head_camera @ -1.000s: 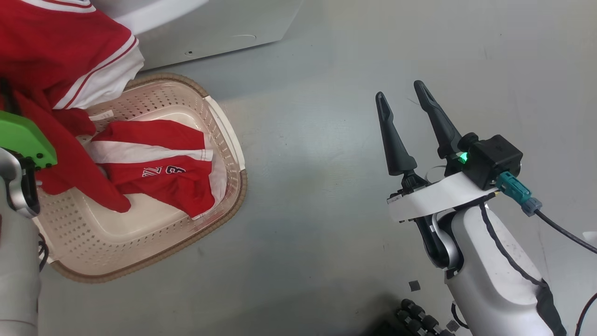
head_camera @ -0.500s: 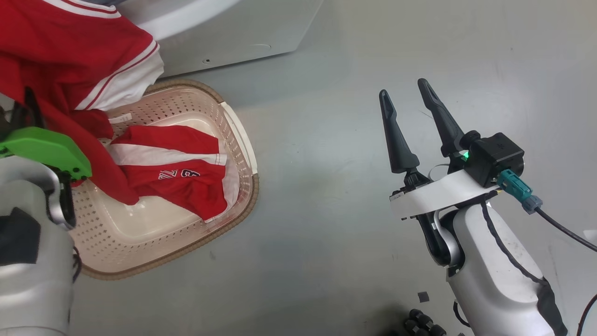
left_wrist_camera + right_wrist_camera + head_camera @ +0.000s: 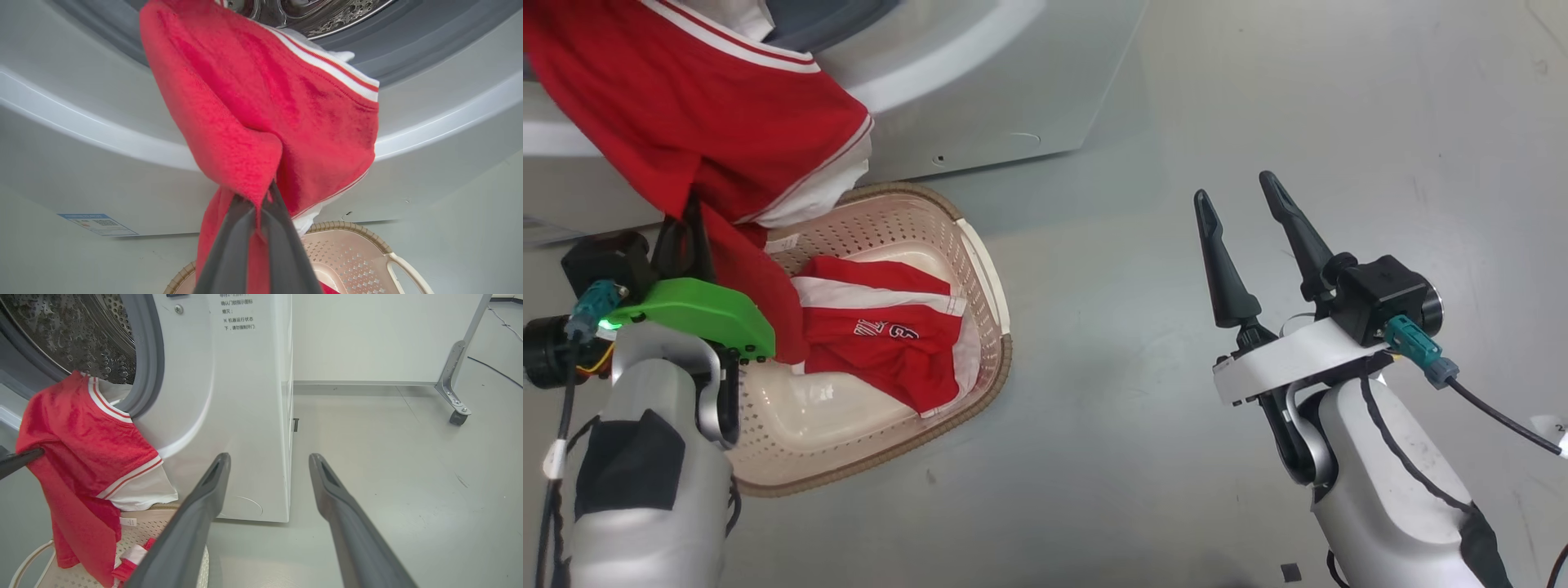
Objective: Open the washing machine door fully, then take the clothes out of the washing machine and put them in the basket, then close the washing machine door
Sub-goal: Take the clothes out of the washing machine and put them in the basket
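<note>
A red garment with white stripe trim hangs from the washing machine's drum mouth down over the basket. My left gripper is shut on a fold of this cloth, in front of the washer's white front. A second red garment with white lettering lies inside the cream basket. Off to the right, my right gripper stands open above bare floor, holding nothing. The washing machine shows its grey gasket and a small blue label. The door is out of view.
The basket sits on the grey floor right against the washer's base. A white wall panel and a metal frame leg with a caster stand to the right of the machine, with a dark cable on the floor behind.
The head camera has shifted, bringing more of the washer front into view. My left arm has risen further into the picture, and its gripper has closed on the red garment. The right gripper stays open.
</note>
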Available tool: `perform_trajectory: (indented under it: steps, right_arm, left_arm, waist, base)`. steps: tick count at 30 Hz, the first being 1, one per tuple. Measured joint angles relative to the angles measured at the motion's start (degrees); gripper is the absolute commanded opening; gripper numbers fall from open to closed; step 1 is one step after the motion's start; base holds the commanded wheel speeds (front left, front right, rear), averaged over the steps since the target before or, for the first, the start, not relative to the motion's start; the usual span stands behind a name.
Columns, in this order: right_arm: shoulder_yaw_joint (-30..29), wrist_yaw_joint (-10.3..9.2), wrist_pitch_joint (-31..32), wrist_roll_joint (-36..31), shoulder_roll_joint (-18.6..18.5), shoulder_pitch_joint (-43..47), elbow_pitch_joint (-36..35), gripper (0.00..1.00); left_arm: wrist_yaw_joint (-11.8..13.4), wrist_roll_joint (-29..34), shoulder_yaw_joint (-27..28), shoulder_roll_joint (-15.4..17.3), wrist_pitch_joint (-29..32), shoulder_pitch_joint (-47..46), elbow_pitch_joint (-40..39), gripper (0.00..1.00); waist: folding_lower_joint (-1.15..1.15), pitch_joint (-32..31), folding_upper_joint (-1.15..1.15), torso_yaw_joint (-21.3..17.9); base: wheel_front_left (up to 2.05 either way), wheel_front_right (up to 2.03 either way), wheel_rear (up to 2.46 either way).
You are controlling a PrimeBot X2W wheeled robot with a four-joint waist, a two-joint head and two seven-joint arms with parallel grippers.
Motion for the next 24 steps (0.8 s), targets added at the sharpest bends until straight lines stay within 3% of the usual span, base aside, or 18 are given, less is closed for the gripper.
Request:
perform_trajectory:
  steps: [24]
  right_arm:
    - [-1.45,0.7,0.01,-0.48,0.0,6.97,2.91,1.0]
  left_arm:
    - [0.08,3.8,-0.49,-1.87,0.01,12.38,-25.35,0.0]
  waist:
    - [0.0,-13.96,0.0,4.01]
  base:
    - [0.0,0.0,0.0]
